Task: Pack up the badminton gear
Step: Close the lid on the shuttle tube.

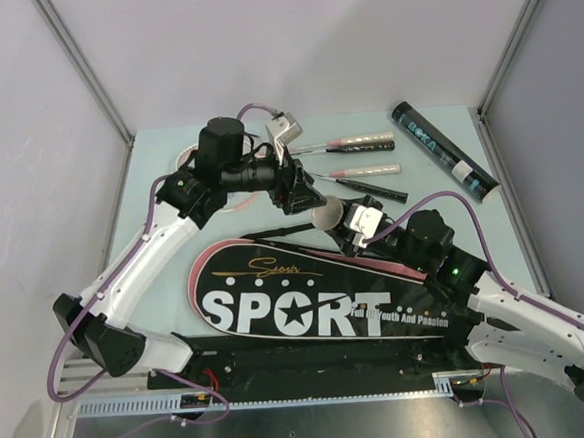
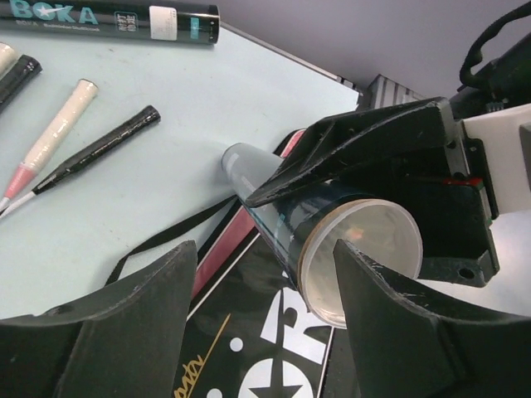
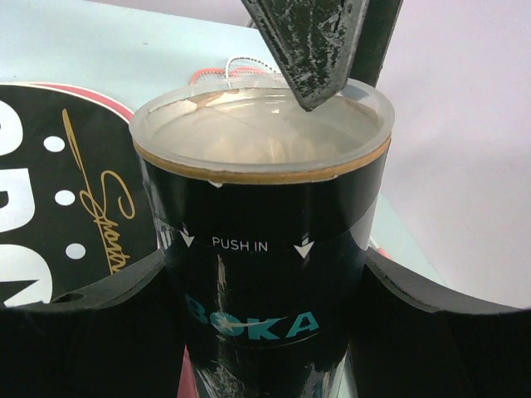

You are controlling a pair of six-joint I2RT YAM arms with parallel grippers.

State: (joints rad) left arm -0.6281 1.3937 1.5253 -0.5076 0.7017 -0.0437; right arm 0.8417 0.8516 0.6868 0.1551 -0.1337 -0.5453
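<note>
**A:** Nearest the bases?
**B:** Black SPORT racket bag, lying flat.

**A:** Claws?
**B:** Right gripper clenched round the capped tube, held above the bag's far edge. Left gripper released, jaws spread, one fingertip at the clear cap.

**A:** Beyond?
**B:** Rackets lie flat. Second tube far right.

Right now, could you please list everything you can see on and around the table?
Racket bag: one, black with white SPORT lettering and pink trim, near side of the table.
Racket handles: four, two pale and two black, far side beyond the bag.
Tube on table: one, dark with teal BOKA print, lying far right.
Held tube: one, dark with a clear cap, above the bag.
Table: one, pale teal.
Left end effector: open, at the held tube's cap.
Right end effector: shut on the held tube.
</note>
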